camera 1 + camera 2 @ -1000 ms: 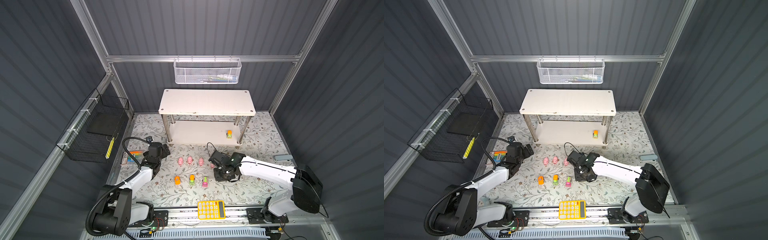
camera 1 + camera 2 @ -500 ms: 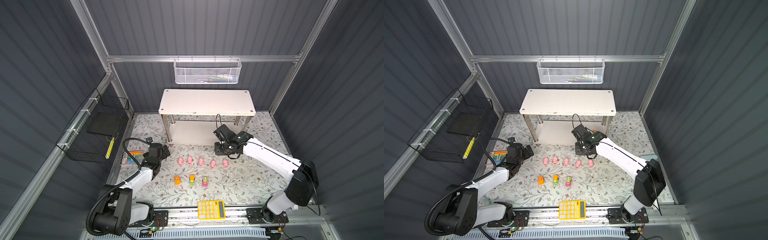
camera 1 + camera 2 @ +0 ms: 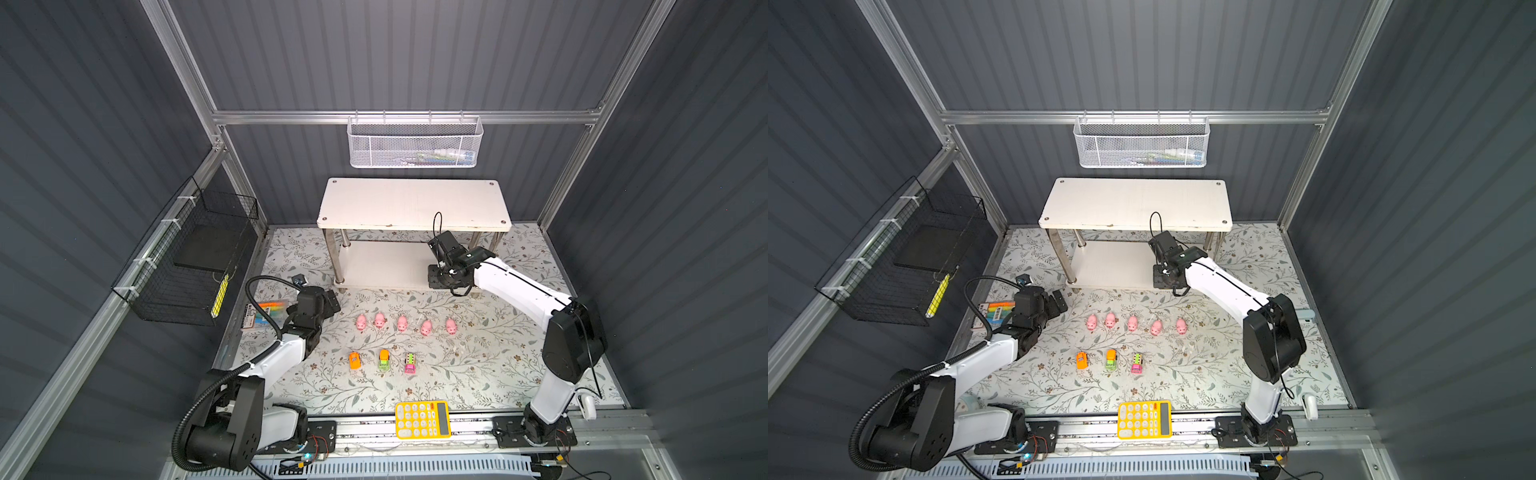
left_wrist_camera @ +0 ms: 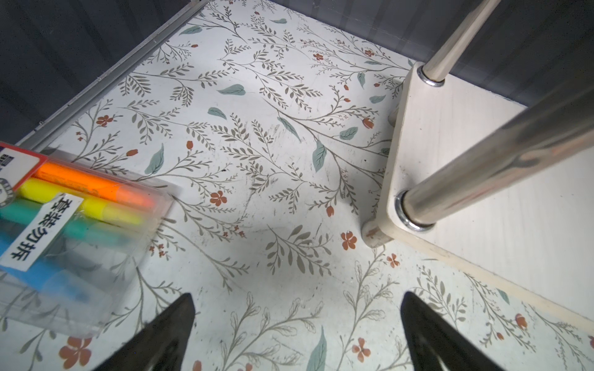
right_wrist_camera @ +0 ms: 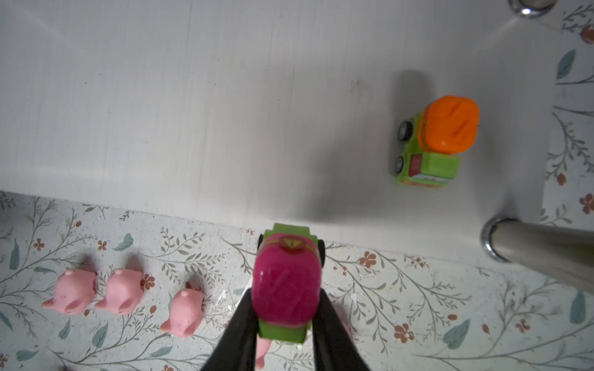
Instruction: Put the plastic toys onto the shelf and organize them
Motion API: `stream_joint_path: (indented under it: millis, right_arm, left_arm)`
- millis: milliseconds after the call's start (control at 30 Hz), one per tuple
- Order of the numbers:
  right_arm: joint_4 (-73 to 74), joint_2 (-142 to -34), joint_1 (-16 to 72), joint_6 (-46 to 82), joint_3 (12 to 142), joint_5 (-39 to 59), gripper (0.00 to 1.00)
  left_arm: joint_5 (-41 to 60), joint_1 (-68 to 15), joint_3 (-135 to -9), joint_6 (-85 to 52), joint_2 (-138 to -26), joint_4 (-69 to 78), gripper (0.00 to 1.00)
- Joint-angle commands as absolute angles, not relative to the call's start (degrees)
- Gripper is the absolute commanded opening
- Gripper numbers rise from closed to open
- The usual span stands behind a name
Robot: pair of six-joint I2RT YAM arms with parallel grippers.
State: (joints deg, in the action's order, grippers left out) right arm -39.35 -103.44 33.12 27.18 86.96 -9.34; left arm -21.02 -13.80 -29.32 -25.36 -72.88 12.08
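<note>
The shelf (image 3: pixel 415 203) stands at the back of the floral mat. My right gripper (image 5: pixel 286 308) is shut on a pink-and-green toy car (image 5: pixel 287 282), held just above the front edge of the shelf's lower board (image 5: pixel 193 112). An orange-and-green truck (image 5: pixel 434 144) sits on that board near a chrome leg. Several pink pigs (image 3: pixel 402 323) stand in a row on the mat. Three toy vehicles (image 3: pixel 384 360) line up in front of them. My left gripper (image 4: pixel 297 302) is open and empty, low over the mat beside the shelf's left front corner (image 4: pixel 450 144).
A marker pack (image 4: pixel 64 218) lies on the mat just left of my left gripper. A yellow calculator (image 3: pixel 422 419) rests at the front edge. A black wire basket (image 3: pixel 195 266) hangs on the left wall and a white mesh basket (image 3: pixel 415 143) on the back wall.
My right arm has swung from the mat beside the vehicle row back to the shelf's lower board, carrying the pink-and-green car. The two right-hand pigs are uncovered. The left arm has stayed still.
</note>
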Motion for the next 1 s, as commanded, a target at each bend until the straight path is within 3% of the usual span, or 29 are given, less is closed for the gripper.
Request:
stream_joint_path:
  millis: [0, 967]
  right_arm:
    - [-38.2, -105.5, 31.9, 25.2, 89.7, -10.5, 0.29]
    - [-27.0, -111.8, 28.6, 21.9, 88.2, -14.7, 0.31]
  left_arm:
    - [-21.4, -13.9, -29.3, -25.7, -72.1, 11.6, 1.0]
    - [-21.4, -13.9, -29.2, -25.3, -71.6, 10.6, 1.0]
